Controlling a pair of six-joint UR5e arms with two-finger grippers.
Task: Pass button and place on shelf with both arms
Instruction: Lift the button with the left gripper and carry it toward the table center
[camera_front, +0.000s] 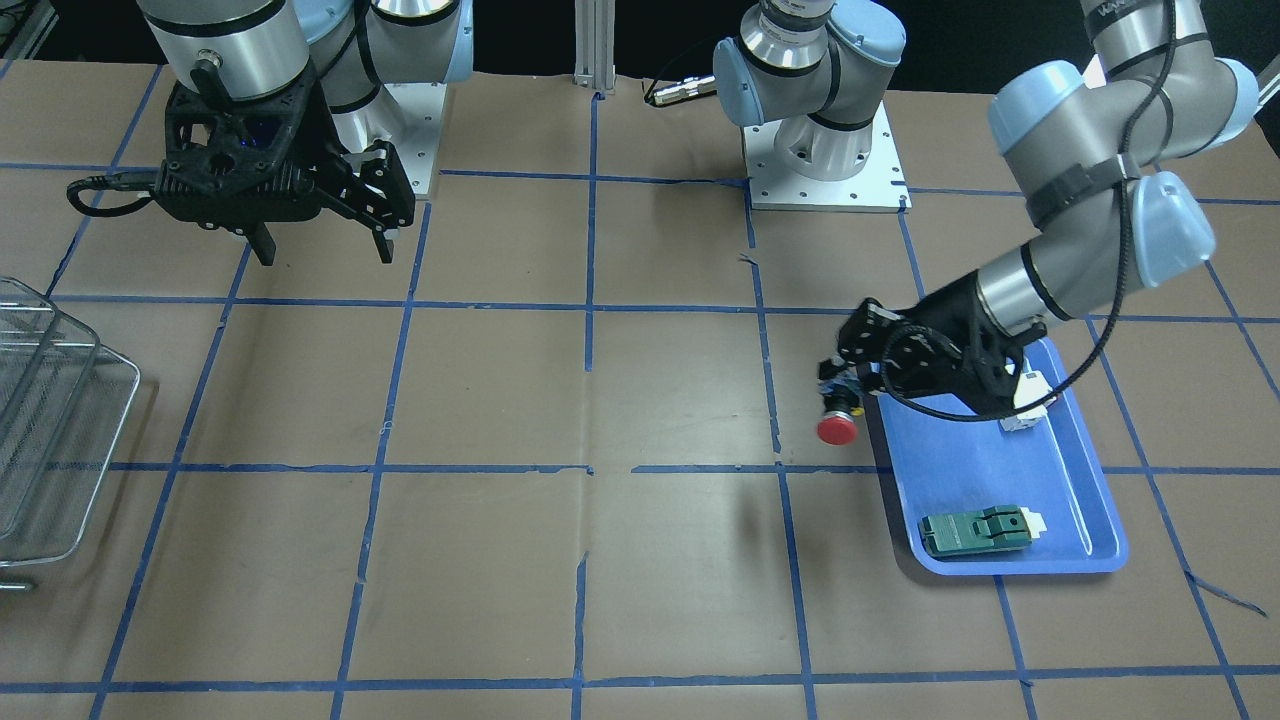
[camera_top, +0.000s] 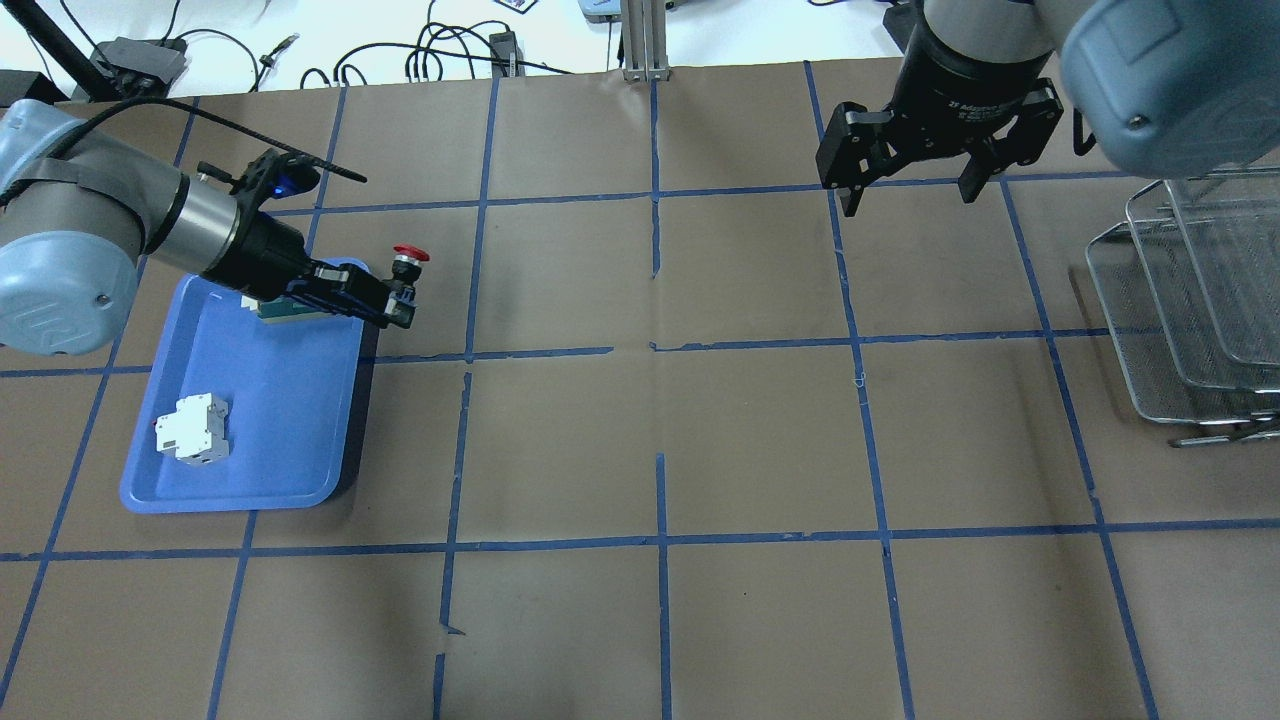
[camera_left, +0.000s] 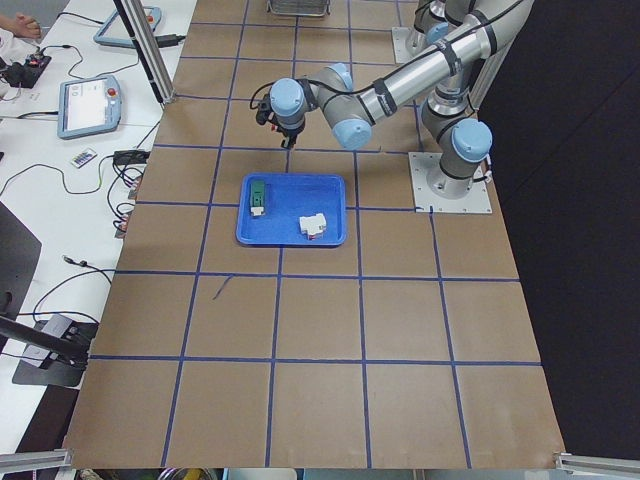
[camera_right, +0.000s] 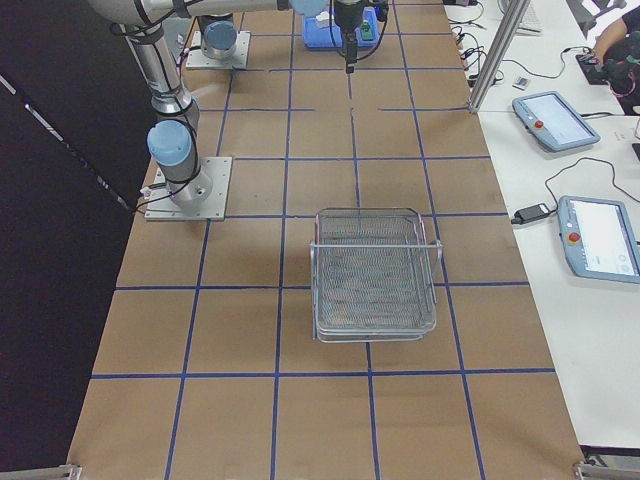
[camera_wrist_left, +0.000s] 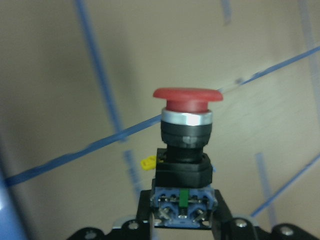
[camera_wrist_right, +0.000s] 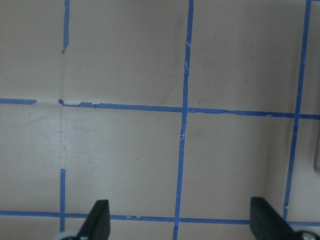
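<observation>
The button (camera_front: 838, 425) has a red mushroom head on a black body with a blue base. My left gripper (camera_top: 400, 295) is shut on its base and holds it above the table, just past the blue tray's edge. It shows close in the left wrist view (camera_wrist_left: 186, 130), head pointing away from the fingers. My right gripper (camera_front: 320, 245) is open and empty, high over the table's far side in the overhead view (camera_top: 905, 190). The wire-mesh shelf (camera_top: 1185, 300) stands at the right edge; it also shows in the front view (camera_front: 50, 420) and the right side view (camera_right: 372, 272).
A blue tray (camera_top: 290, 400) sits under the left arm. It holds a white breaker block (camera_top: 192, 428) and a flat green part (camera_front: 975, 530). Brown paper with blue tape grid lines (camera_top: 660, 345) covers the table. The right wrist view shows only bare paper (camera_wrist_right: 125, 150).
</observation>
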